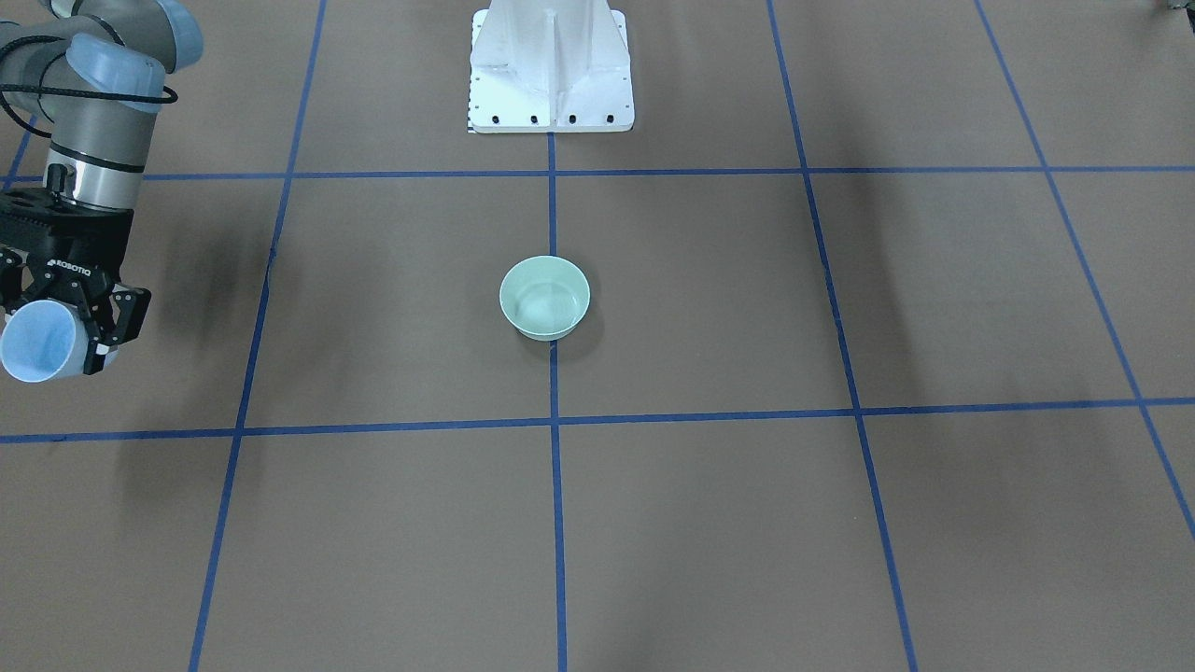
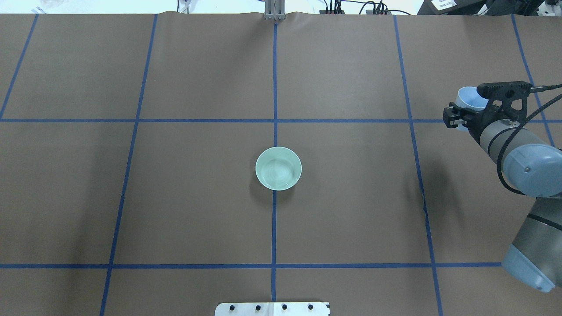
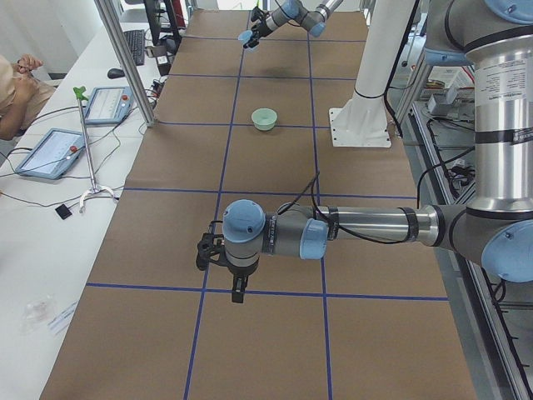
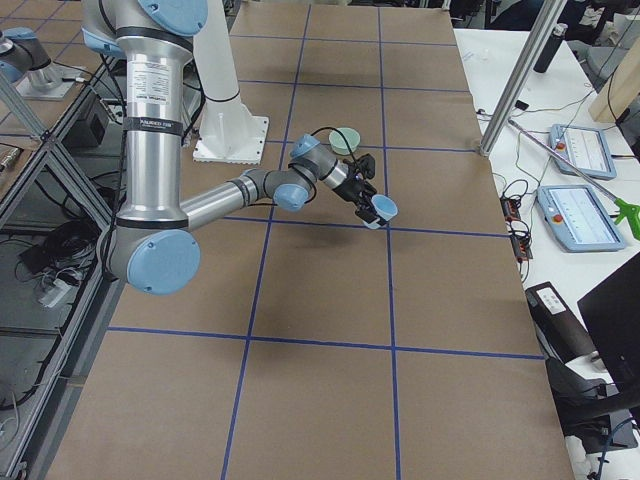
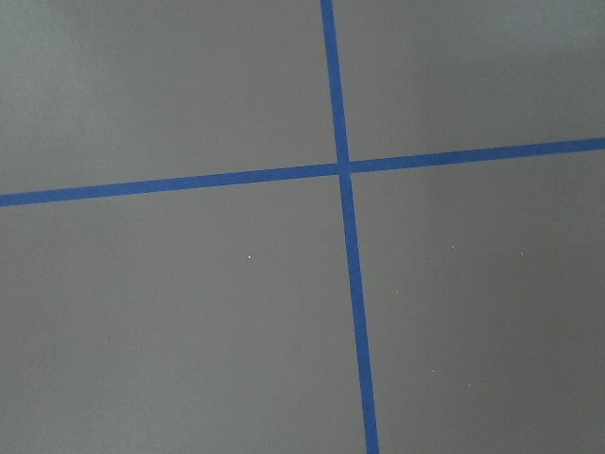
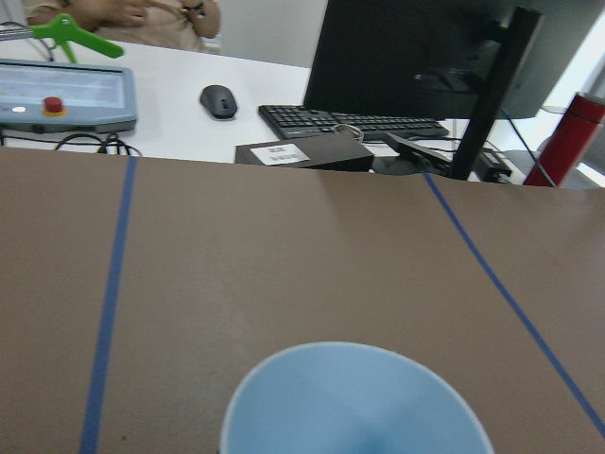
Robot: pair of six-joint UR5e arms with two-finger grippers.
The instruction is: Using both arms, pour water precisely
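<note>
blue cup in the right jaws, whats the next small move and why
Probably carry the blue cup across towards the green bowl. The right gripper holds it well away from the green bowl, so the pour looks yet to come, while the right wrist view shows no water in the cup. The cup's bottom is barely visible, though.

Bowl (image 2: 278, 168) at centre of table (image 2: 189, 206); pedestal (image 1: 551, 65) at edge; room between.
</note>
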